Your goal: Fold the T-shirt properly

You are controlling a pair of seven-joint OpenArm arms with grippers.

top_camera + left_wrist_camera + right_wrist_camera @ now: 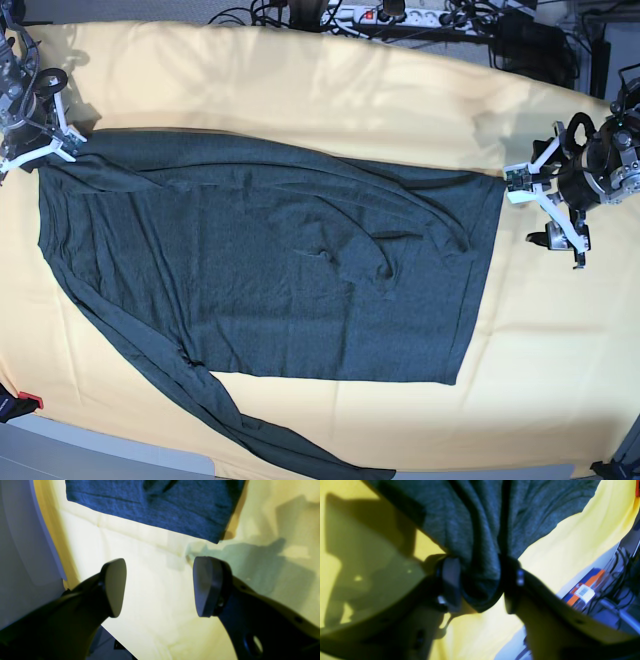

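I am a two-armed robot working over a tabletop draped in a yellow cloth [300,80]. The T-shirt [270,270], dark charcoal with long sleeves, lies spread nearly flat between my two claws, with one sleeve trailing off toward the near edge.

My right claw [480,585] has a bunched fold of the shirt's fabric between its fingers, the cloth gathering into pleats as it runs away from the pads. The jaws stand either side of the bunch, touching it, so I judge this a grip on the shirt's corner, taken so that edge can be lifted and carried over.

My left claw [157,587] is released, fingers wide apart, with nothing between them. It hangs over bare yellow cloth, and the shirt's hemmed edge [150,517] lies just ahead of the fingertips, not touching. I judge it is placed there to reach forward and take that edge.
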